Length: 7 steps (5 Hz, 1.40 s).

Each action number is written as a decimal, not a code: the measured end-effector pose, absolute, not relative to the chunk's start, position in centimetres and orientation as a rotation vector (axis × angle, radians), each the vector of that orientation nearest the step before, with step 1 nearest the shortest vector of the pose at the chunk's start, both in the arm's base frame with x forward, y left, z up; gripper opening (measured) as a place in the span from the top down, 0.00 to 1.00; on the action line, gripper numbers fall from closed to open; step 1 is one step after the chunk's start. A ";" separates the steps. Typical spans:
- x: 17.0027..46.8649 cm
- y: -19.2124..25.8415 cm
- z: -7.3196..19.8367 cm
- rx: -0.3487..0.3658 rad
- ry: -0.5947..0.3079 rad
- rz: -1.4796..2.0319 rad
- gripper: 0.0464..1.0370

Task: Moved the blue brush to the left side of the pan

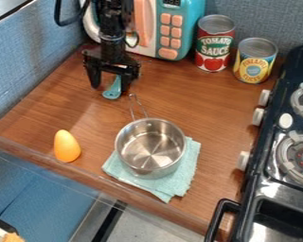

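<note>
Gripper (110, 86) spread wide around the blue brush (113, 90)

In the camera view, I have the gripper low at the back of the counter (201, 111), jaws wide apart with the brush between them, presumably placed so that closing would pinch it; I can't tell whether either jaw touches it. The brush sits behind the pan (151, 146), so I judge it must come forward and across to reach the pan's left. The wire handle (138, 107) points back towards it and might snag a low carry. The cloth (184, 172) probably cushions the pan.

The pan is round, shiny metal; the cloth is soft, pale blue and folded. The brush has a rounded, smooth-looking end, the orange egg (66, 146) is smooth and stands upright, and the counter is brown with a wood grain
</note>
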<state>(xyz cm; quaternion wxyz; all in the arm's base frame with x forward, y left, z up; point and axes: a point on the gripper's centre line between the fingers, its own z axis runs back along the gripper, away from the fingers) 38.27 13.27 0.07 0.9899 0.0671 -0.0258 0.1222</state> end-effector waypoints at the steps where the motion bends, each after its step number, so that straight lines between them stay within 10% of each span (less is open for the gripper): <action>1: 38.3 13.3 0.0 0.143 -0.056 0.247 0.20; 2: 38.1 12.7 -0.4 0.138 -0.042 0.231 0.51; 7: 26.9 13.5 2.4 0.062 -0.038 0.152 0.99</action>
